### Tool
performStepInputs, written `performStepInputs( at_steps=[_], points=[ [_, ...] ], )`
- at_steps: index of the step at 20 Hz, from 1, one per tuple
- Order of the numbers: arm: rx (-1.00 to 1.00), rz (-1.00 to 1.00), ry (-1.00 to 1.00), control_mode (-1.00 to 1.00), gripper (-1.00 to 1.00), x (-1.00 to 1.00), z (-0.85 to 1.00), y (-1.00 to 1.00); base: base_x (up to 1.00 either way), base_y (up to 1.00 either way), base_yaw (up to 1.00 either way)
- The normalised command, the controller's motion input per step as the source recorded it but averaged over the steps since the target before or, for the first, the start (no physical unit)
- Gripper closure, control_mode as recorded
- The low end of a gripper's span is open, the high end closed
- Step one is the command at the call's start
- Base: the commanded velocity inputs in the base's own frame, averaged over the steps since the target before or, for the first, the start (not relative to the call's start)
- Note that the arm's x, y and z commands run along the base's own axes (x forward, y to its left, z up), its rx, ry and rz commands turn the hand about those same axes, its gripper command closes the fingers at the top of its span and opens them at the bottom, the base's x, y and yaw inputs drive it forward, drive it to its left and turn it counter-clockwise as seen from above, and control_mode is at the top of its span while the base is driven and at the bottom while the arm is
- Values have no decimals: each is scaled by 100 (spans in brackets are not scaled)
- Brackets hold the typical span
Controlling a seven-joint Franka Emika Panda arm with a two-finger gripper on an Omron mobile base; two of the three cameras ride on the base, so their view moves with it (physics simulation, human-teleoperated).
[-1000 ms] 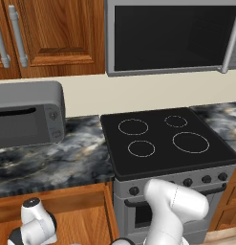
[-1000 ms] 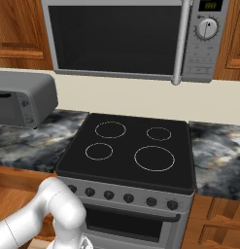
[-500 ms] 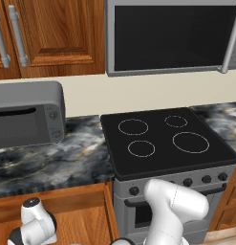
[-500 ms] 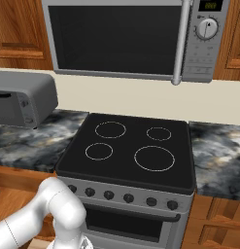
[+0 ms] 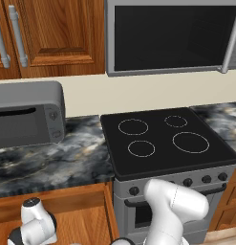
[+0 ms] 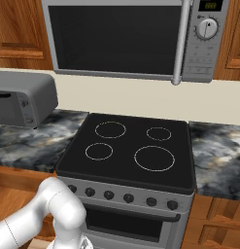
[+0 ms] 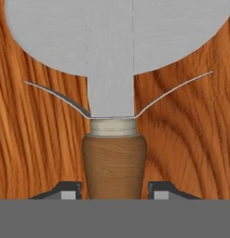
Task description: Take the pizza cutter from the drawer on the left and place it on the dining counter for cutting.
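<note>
In the hand view the pizza cutter lies flat on the plain wood floor of the drawer [image 7: 191,139]. Its pale grey wheel [image 7: 181,32] spans the top and its brown wooden handle [image 7: 114,162] runs down the middle. My gripper [image 7: 114,191] straddles the handle's near end, one dark fingertip [image 7: 67,190] close on each side, open and not clamped as far as I can see. In the left base view the drawer [image 5: 86,215] stands pulled out at the lower left, with my white wrist [image 5: 36,227] reaching down into it. The dining counter is out of view.
A black stove [image 5: 167,141] stands straight ahead between marbled worktops [image 5: 57,162]. A grey toaster oven [image 5: 26,115] sits on the left worktop. A microwave [image 6: 126,39] hangs over the stove, with wooden cabinet doors [image 5: 57,33] to its left.
</note>
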Motion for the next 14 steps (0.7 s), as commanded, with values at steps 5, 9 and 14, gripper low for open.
performStepInputs(
  at_steps=[5,9,14],
  points=[
    [0,0,0,-100,100,-19,39,-1,0,0,0],
    [0,0,-1,-100,100,-6,67,-2,0,0,0],
    [1,0,0,-100,100,-31,65,-18,0,0,0]
  ],
)
